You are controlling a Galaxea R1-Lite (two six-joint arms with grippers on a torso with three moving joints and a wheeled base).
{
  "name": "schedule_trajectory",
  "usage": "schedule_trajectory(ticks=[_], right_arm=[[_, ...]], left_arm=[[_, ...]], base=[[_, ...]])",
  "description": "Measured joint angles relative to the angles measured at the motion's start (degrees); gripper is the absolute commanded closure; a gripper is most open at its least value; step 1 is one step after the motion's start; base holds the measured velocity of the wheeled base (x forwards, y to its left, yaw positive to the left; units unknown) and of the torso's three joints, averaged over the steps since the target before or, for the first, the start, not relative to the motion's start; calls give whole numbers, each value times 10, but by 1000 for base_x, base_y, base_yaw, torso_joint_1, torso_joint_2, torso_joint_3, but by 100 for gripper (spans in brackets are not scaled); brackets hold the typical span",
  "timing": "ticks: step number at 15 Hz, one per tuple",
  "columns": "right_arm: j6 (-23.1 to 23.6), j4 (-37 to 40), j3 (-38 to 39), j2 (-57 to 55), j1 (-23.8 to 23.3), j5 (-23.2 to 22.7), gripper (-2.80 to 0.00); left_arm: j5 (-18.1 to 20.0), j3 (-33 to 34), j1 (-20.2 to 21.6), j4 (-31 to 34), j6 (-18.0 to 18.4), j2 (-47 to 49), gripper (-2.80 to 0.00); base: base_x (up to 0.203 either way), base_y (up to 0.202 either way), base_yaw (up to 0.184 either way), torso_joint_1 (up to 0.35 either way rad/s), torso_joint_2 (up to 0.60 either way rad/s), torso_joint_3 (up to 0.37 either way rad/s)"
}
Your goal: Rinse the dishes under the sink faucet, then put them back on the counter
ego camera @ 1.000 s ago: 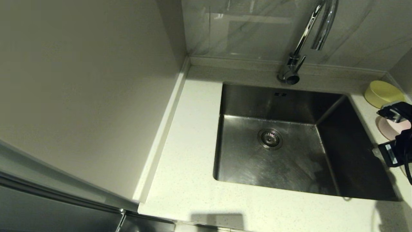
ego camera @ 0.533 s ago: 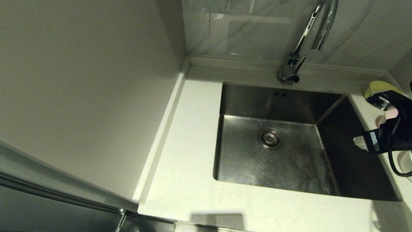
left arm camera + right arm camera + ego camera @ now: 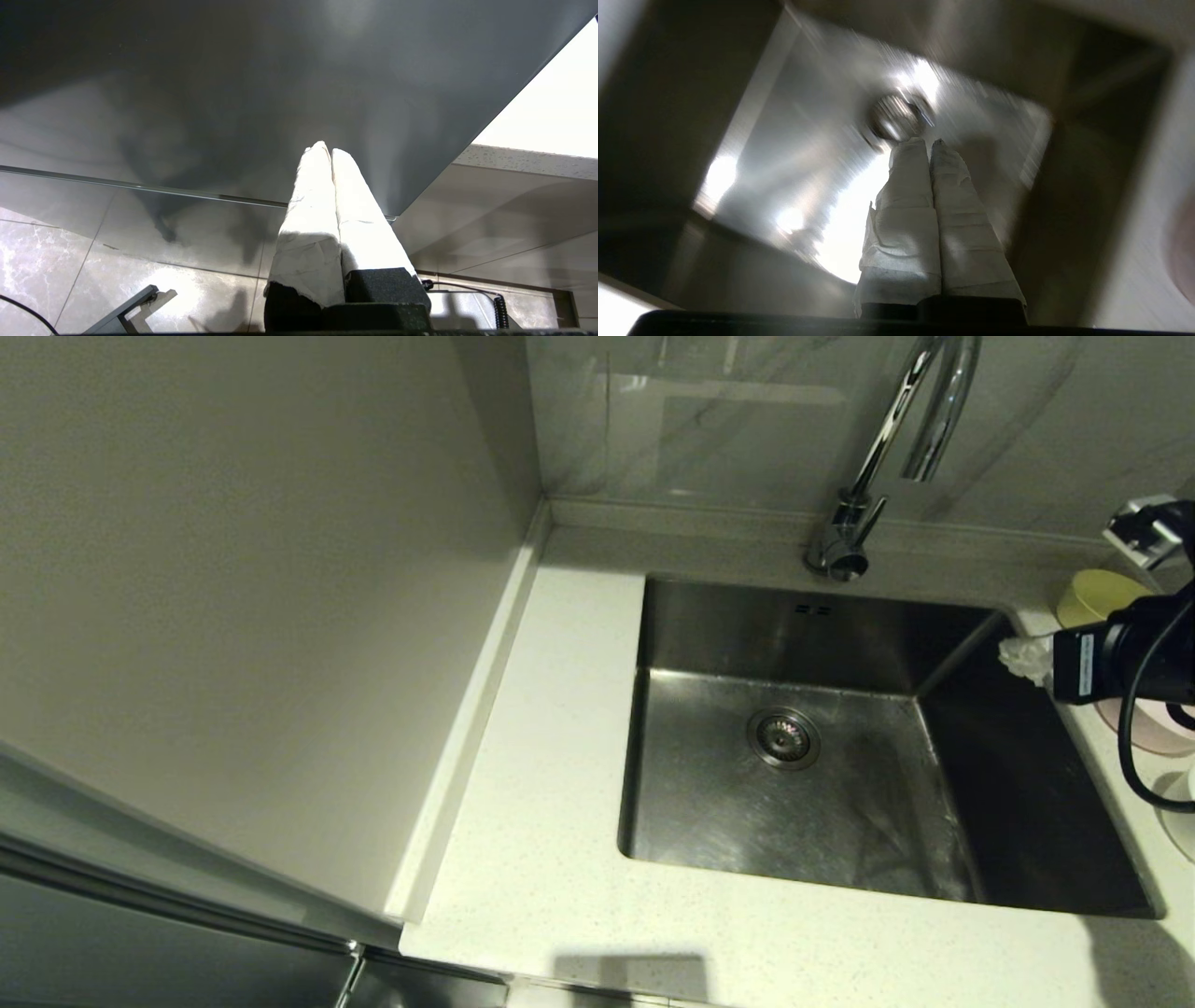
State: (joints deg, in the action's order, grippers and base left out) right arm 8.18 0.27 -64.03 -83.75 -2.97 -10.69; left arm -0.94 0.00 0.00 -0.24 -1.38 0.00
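Bowls sit along the bench's (image 3: 560,859) right edge: yellow-green bowl (image 3: 1092,595) at the back corner, pink bowl (image 3: 1153,733) nearer. Right claw (image 3: 1022,658), pressed narrow and empty, hangs over the sink's (image 3: 803,803) right rim, probably pointing away from both. Left claw (image 3: 327,154), also narrow, is parked above bench level.

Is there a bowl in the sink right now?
No, the sink holds only its drain; the yellow-green bowl sits on the counter.

A plain grey wall panel (image 3: 243,616) is rising at the surface's left edge; glossy marbled wall tiles (image 3: 728,420) are reflecting light behind; a marbled floor (image 3: 56,261) is gleaming below.
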Motion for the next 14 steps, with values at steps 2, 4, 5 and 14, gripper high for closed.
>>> schedule_trajectory(ticks=[2,4,5,14], right_arm=[[-75,-74,-10,0,4,-73,0],[-137,-154,-27,-16,4,-124,0],[-147,-181,-36,-27,4,-128,0],[-80,-436,-55,-50,-66,-92,0]], left_arm=[[0,0,0,0,0,0,0],[0,0,0,0,0,0,0],[0,0,0,0,0,0,0],[0,0,0,0,0,0,0]], base=[[0,0,0,0,0,0],[0,0,0,0,0,0],[0,0,0,0,0,0],[0,0,0,0,0,0]])
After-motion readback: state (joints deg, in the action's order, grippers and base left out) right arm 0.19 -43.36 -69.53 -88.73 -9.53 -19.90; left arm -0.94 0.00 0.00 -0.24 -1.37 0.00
